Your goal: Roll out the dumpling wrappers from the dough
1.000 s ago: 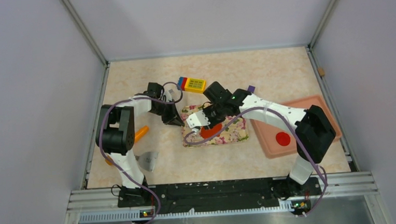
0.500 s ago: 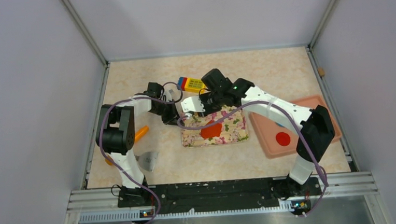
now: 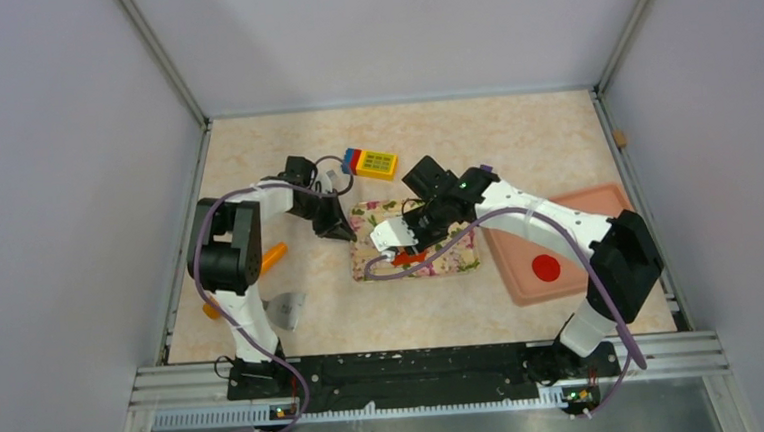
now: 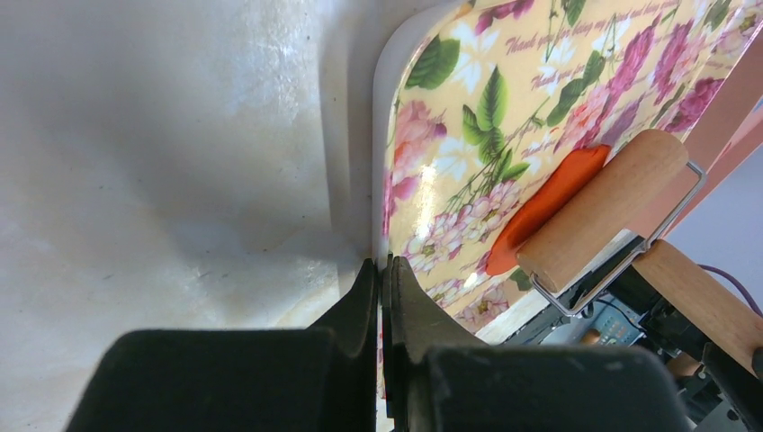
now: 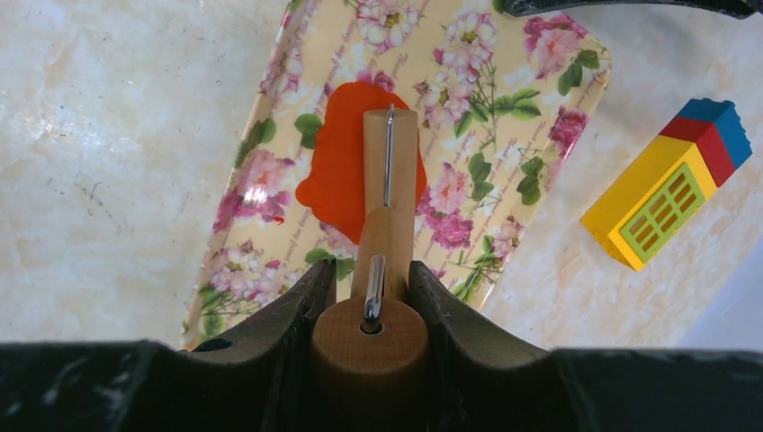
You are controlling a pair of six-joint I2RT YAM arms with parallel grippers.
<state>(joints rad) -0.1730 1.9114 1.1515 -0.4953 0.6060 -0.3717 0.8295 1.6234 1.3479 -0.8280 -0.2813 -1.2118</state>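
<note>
The dough (image 5: 346,162) is a flat, smooth red-orange patch, irregular in outline, lying mid-tray on a glossy floral tray (image 5: 540,81). The right gripper (image 5: 371,272) clamps a wooden rolling pin (image 5: 390,153) by its handle; the roller rests on the dough just ahead. The left gripper (image 4: 382,270) is fully closed at the tray's left edge.

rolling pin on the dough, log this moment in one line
right tool: shut on rolling pin | rolling pin: roller on dough | dough: flat, on floral tray | left tool: shut at floral tray rim

Lab enclosure (aluminium frame (image 3: 168,381), plain walls (image 3: 66,195))
</note>
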